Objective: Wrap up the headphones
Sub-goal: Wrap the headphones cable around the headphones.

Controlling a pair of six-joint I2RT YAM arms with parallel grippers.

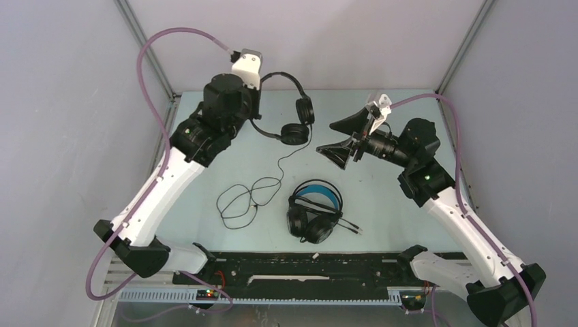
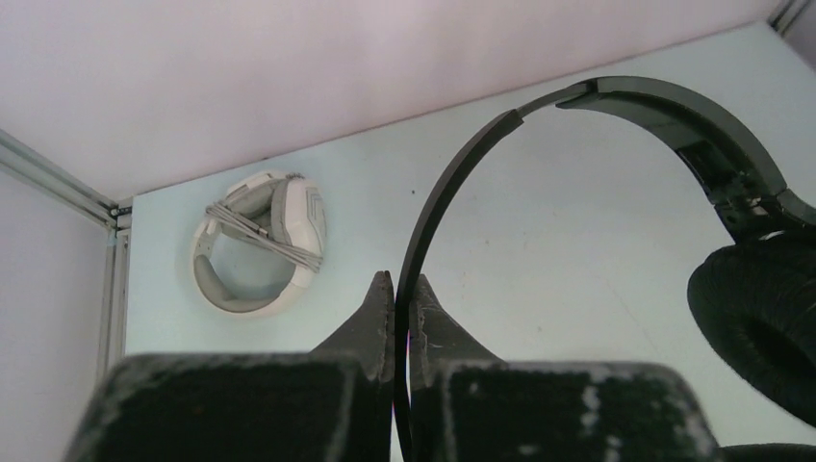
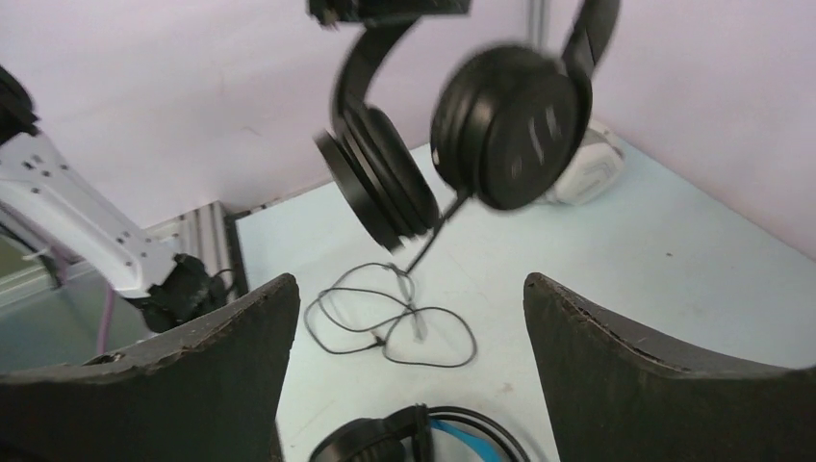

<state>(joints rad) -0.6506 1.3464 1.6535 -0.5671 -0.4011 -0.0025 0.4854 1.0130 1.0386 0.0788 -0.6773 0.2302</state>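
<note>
My left gripper (image 2: 402, 281) is shut on the thin headband of the small black headphones (image 1: 300, 119), holding them up over the back of the table. Their earcups (image 3: 452, 144) hang in the air, and their cord (image 1: 245, 201) trails down into loose loops on the table. My right gripper (image 1: 343, 138) stands open to the right of the hanging earcups, nothing between its fingers (image 3: 241, 356). The bulky black headphones with the blue-lined headband (image 1: 313, 208) lie at the front centre. The white-grey headphones (image 2: 258, 241) lie in the back left corner with their cord wound round them.
Pale walls and metal corner posts (image 1: 143, 41) close in the table (image 1: 382, 204) at the back and sides. A black rail (image 1: 307, 262) runs along the near edge between the arm bases. The left arm (image 3: 77, 231) shows in the right wrist view.
</note>
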